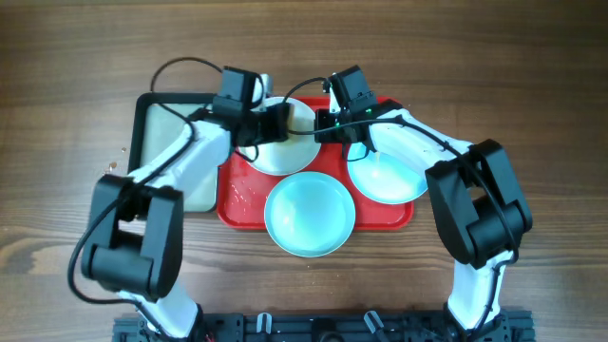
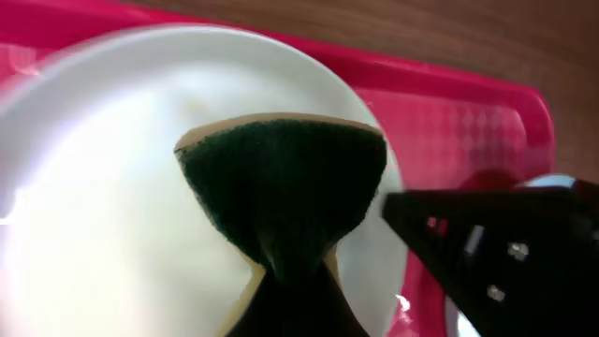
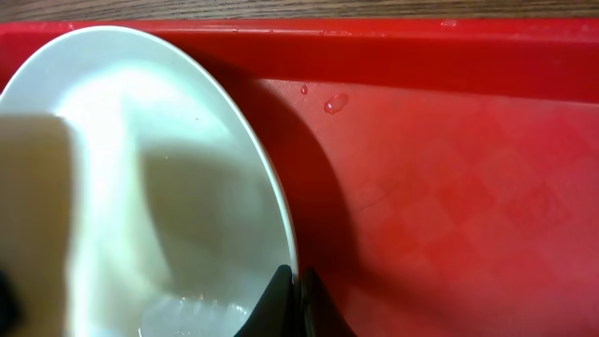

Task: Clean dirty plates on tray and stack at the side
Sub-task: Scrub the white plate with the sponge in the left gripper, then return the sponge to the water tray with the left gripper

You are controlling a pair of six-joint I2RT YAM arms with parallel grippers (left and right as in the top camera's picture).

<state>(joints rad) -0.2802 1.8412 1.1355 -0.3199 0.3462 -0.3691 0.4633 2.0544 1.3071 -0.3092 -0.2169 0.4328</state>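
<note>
At the back left of the tray (image 1: 242,204), we are watching the left gripper (image 1: 274,122) clamping a sponge (image 2: 281,187) over the white plate (image 1: 285,157). The right gripper (image 3: 298,298) is pinching that plate's rim. A front turquoise plate (image 1: 310,215) and a right turquoise plate (image 1: 385,180) are sitting on the tray too.

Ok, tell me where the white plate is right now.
In the overhead view the white plate sits at the red tray's far left corner, behind the two turquoise plates, under the left gripper's sponge.

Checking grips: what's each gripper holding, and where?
The left gripper pinches the sponge by its near end; the right gripper clamps the white plate by its rim.
</note>
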